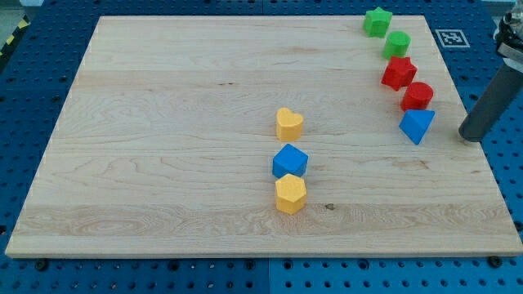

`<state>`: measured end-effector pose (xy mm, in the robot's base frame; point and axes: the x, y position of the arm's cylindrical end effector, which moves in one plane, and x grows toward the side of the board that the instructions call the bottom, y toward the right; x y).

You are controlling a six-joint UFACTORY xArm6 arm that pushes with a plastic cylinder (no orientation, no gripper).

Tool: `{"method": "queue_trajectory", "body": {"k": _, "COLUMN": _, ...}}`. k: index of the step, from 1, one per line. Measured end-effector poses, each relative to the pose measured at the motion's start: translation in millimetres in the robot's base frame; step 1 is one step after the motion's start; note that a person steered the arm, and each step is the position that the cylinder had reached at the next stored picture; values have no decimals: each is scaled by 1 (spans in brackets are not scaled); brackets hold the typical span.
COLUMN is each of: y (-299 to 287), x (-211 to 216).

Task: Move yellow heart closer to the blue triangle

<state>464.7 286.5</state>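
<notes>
The yellow heart [288,124] lies near the middle of the wooden board. The blue triangle [417,125] lies at the view's right, about level with the heart and well apart from it. My tip [470,136] rests at the board's right edge, just right of the blue triangle, with a small gap between them. The dark rod rises from it toward the view's upper right.
A blue cube [290,161] and a yellow hexagon [290,193] lie in a column below the heart. A red cylinder [417,96], a red star [399,73], a green cylinder [397,44] and a green star [377,21] run in a line up from the triangle.
</notes>
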Motion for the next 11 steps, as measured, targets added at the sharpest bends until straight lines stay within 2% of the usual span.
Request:
{"method": "queue_trajectory", "body": {"k": 3, "y": -69, "x": -4}}
{"method": "queue_trajectory", "body": {"k": 5, "y": -103, "x": -30}}
{"method": "queue_trajectory", "body": {"k": 8, "y": -113, "x": -67}}
{"method": "queue_trajectory", "body": {"k": 11, "y": -158, "x": -68}}
